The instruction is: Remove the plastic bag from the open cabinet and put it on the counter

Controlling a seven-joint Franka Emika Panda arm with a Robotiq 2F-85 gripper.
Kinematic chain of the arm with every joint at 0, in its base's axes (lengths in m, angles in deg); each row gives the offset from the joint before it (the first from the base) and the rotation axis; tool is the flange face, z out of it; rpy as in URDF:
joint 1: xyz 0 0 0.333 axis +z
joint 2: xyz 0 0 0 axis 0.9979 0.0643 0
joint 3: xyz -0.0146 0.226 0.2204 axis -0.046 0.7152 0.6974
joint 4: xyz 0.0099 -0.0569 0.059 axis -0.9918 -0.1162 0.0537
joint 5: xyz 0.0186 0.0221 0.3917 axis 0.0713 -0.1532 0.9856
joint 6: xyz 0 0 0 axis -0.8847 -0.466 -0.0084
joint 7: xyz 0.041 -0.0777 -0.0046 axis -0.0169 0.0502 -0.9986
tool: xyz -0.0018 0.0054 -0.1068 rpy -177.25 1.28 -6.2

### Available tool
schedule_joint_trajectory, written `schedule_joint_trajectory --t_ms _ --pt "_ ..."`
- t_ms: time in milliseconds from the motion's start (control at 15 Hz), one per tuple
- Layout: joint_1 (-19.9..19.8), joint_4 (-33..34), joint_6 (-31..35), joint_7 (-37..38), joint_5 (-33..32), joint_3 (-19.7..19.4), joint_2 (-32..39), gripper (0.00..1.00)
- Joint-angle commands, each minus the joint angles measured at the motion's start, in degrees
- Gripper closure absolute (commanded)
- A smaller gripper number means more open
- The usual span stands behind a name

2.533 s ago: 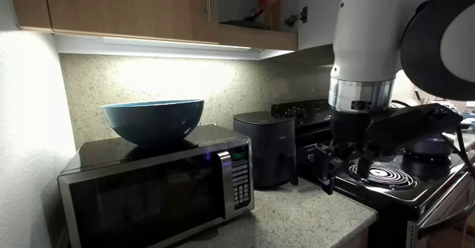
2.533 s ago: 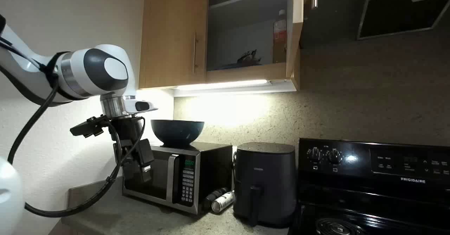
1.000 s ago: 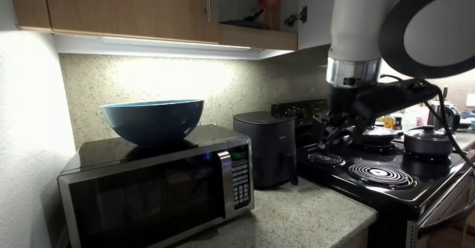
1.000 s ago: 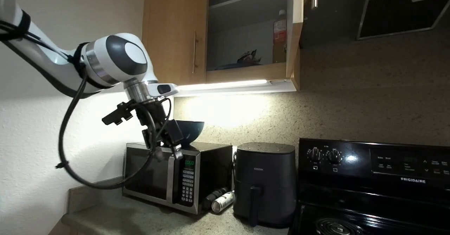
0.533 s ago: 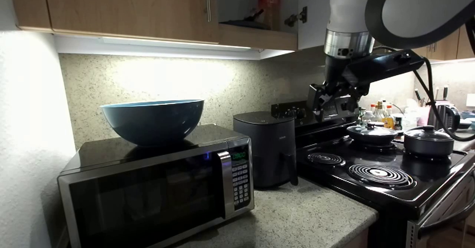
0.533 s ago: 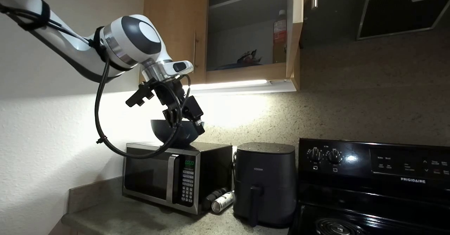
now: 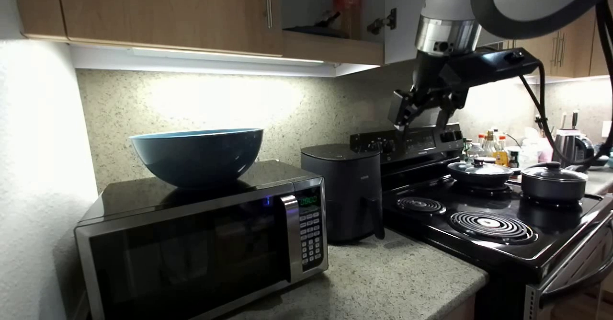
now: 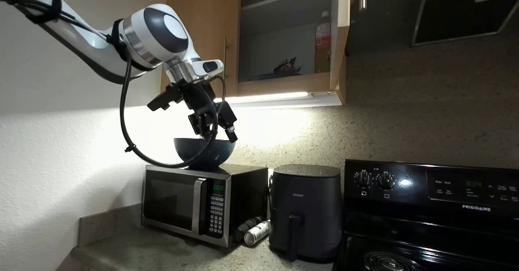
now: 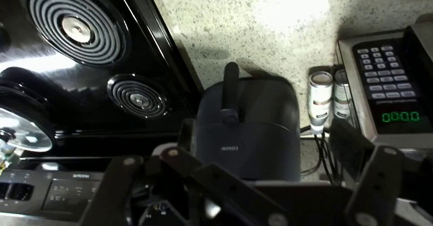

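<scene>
1. Plastic bag (image 8: 287,66) in hand is the aim, but the gripper (image 7: 421,127) holds nothing: its jaws stand spread, tips slanting down, well apart from the bag and below it.

2. Beyond the jaws, in the wrist view, sits the air fryer (image 9: 257,144), with no contact that I can see.

3. Counter (image 7: 383,277) runs in front of the air fryer and under the microwave (image 7: 191,253). The bag should end up here; I judge the stretch before the fryer a handy spot.

4. Higher up, the door (image 8: 344,7) of the cabinet (image 8: 284,85) stands open. My guess is that the gripper must rise and tip forward to get in over the front lip.

5. Inside, on the cabinet's bottom, is what I take for the bag: a dark crumpled heap with reddish and pale patches, near a tall bottle (image 8: 323,39). Whether the flat dark thing (image 7: 316,31) by it is part of the bag, I cannot tell.

6. Handling: probably light, limp and slippery, though hidden contents could add weight. Best hold is the bunched peak, pinched deep through several folds. A shallow nip at one edge could slip or tear, and a wide swing might knock the bottle.
</scene>
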Motion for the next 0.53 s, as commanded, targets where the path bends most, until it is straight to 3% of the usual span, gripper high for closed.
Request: schedule_joint_trajectory --t_ms 0,200,267,333,467 --pt "1.06 9.01 -0.87 -8.35 -0.28 -3.47 4.98 0.0" --pt "-0.01 15.89 -1.26 -11.2 -2.16 -4.15 8.69 0.0" --pt "-2.68 16.13 1.9 -5.77 -5.54 -1.96 8.36 0.0" --pt "0.3 13.49 -0.05 -8.62 -2.23 -4.29 6.28 0.0" --pt "-0.78 15.85 0.5 -7.42 -4.29 -3.75 7.86 0.0"
